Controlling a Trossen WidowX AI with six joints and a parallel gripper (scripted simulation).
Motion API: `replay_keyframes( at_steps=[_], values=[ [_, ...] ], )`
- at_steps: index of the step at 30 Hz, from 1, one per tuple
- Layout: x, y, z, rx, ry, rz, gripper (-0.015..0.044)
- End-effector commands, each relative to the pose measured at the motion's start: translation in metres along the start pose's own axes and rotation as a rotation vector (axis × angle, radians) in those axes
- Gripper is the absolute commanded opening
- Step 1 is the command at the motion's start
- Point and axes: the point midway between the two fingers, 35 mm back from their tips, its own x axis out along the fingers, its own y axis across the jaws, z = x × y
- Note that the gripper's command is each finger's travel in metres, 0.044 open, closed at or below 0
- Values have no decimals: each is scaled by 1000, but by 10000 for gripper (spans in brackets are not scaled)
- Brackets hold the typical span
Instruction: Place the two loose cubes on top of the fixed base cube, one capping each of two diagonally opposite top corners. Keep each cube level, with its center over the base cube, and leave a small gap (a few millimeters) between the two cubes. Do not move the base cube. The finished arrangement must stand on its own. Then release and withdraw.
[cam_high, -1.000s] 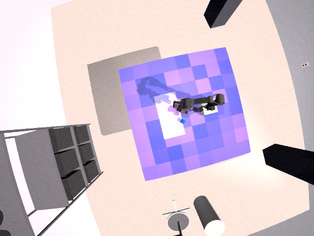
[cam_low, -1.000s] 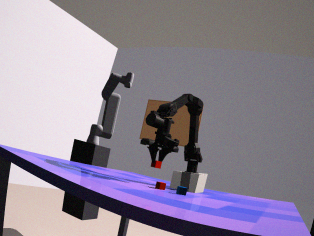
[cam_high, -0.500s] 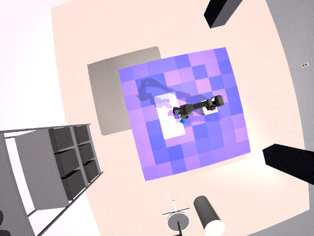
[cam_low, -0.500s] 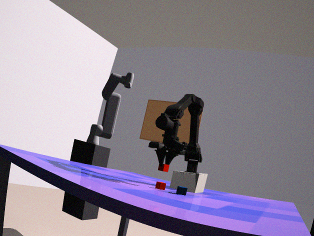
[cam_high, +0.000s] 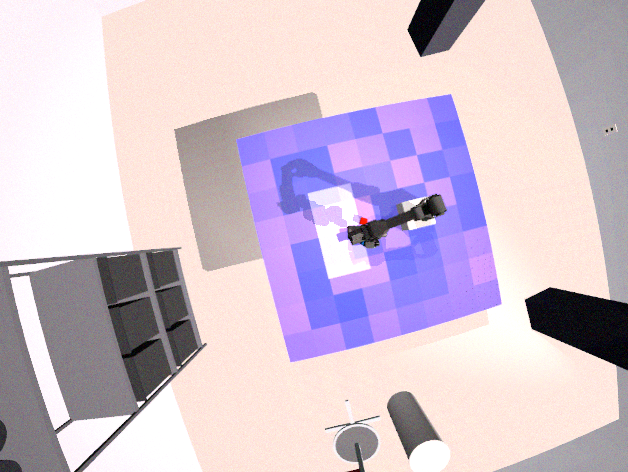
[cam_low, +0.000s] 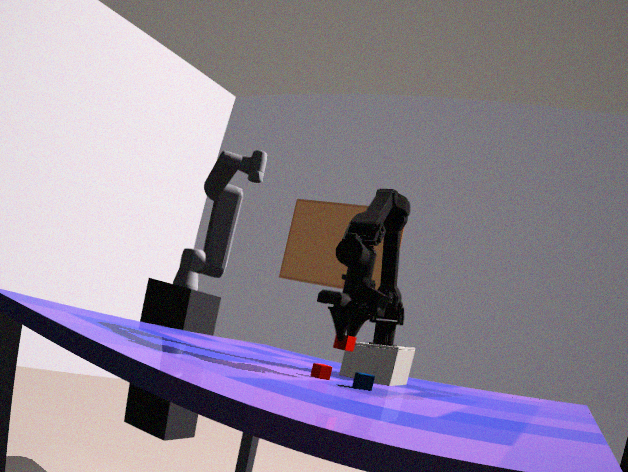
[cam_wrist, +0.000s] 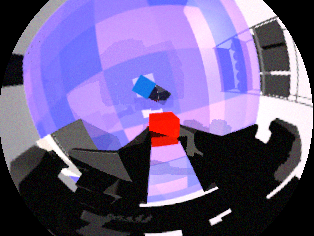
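Red cube (cam_low: 344, 343) sits pinched between the fingers of the black gripper (cam_low: 345, 339), which points straight down and holds it in the air above the checkered purple table (cam_low: 213, 385). On the table in the exterior view, from left to right, lie a second red cube (cam_low: 321, 371), then a blue cube (cam_low: 364, 380) just in front of the white block (cam_low: 378, 362) that carries the arm. Through the wrist camera the held cube (cam_wrist: 162, 127) hangs just below the blue cube (cam_wrist: 143, 86)
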Motion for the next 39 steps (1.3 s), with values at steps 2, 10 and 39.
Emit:
replay_keyframes(
  at_steps=[2, 10, 39],
  values=[
    [4, 3, 17, -34, 3, 1, 105],
    [9, 11, 42, -92, 2, 1, 105],
    [22, 28, 80, -182, 2, 0, 105]
  ],
)
